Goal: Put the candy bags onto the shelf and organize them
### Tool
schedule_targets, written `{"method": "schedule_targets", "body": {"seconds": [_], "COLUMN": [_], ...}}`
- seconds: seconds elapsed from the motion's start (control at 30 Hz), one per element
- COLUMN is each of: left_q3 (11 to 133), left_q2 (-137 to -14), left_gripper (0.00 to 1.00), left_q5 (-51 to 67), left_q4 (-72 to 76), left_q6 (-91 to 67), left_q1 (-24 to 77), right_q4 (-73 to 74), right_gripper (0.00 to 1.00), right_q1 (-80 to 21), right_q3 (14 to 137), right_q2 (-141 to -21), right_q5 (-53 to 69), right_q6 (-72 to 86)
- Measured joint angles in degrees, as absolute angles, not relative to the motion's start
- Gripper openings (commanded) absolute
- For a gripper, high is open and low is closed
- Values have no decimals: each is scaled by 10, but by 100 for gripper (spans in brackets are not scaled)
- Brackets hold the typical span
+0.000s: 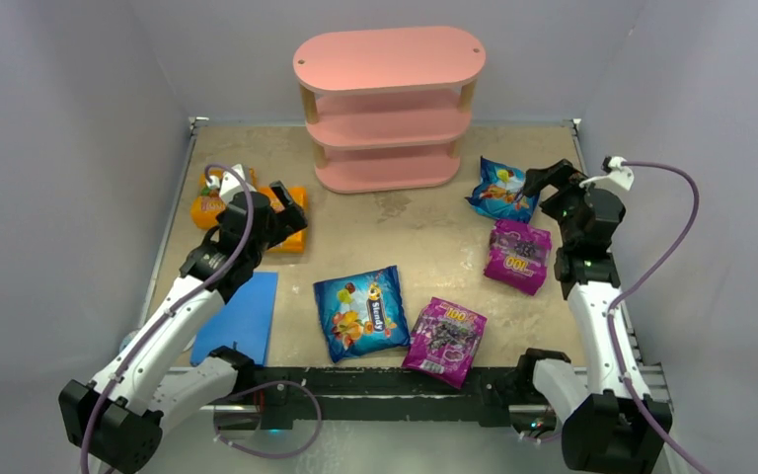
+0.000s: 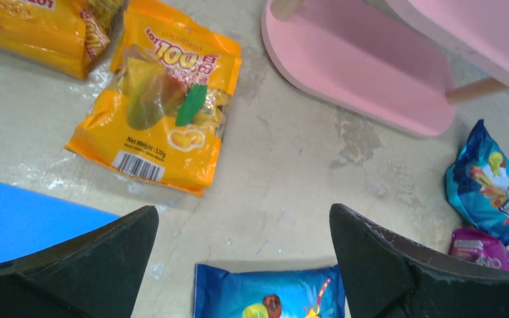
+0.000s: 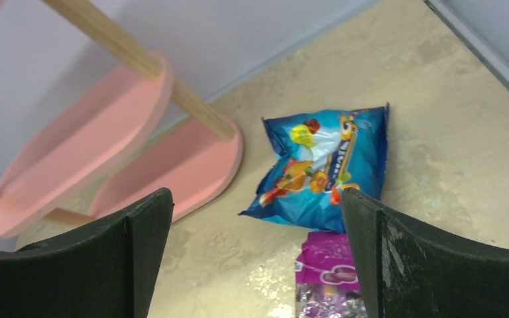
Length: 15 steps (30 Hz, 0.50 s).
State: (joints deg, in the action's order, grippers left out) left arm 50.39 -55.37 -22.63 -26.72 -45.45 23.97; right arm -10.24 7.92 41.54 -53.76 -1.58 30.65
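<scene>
Looking down from above, I see my left end effector (image 1: 278, 200) at the left of the frame, released with nothing between its jaws, near the two orange bags (image 1: 294, 231). My right end effector (image 1: 541, 180), at the right, is likewise spread wide and empty, just beside one blue bag (image 1: 501, 191); a purple bag (image 1: 518, 257) lies below it. A second blue bag (image 1: 360, 312) and a second purple bag (image 1: 444, 340) lie side by side at lower centre of the bench (image 1: 415, 232). The pink shelf (image 1: 390, 109) stands at top centre. A blue mat (image 1: 242, 318) lies lower left.
</scene>
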Motion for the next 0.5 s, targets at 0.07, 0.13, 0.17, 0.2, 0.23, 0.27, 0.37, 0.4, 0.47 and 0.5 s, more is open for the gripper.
{"method": "schedule_targets", "body": {"seconds": [0.07, 0.13, 0.17, 0.2, 0.23, 0.27, 0.37, 0.4, 0.47, 0.5], "left_q3": [498, 498, 498, 498, 498, 498, 498, 498, 498, 500], "left_q2": [-545, -548, -553, -562, -571, -587, -645, -664, -700, -711], "left_gripper": [99, 99, 99, 99, 99, 99, 98, 97, 97, 97], "left_q5": [-213, -196, -183, -166, -151, -134, -102, -98, -95, -96], "left_q4": [-271, -270, -270, -270, -270, -269, -273, -277, -288, -294], "left_q6": [-454, -449, -444, -438, -433, -425, -408, -403, -391, -385], "left_q1": [240, 240, 240, 240, 241, 243, 274, 293, 339, 358], "right_q4": [-107, -109, -110, -111, -111, -110, -108, -107, -109, -110], "right_gripper": [99, 99, 99, 99, 99, 99, 99, 99, 99, 99], "right_q1": [79, 79, 79, 79, 79, 79, 79, 79, 79, 79], "right_q3": [415, 415, 415, 415, 415, 415, 415, 415, 415, 415], "right_q2": [-529, -519, -517, -516, -516, -518, -530, -534, -543, -548], "right_q5": [10, 33, 44, 51, 60, 69, 101, 113, 137, 151], "right_q6": [309, 310, 311, 311, 311, 310, 305, 303, 300, 298]}}
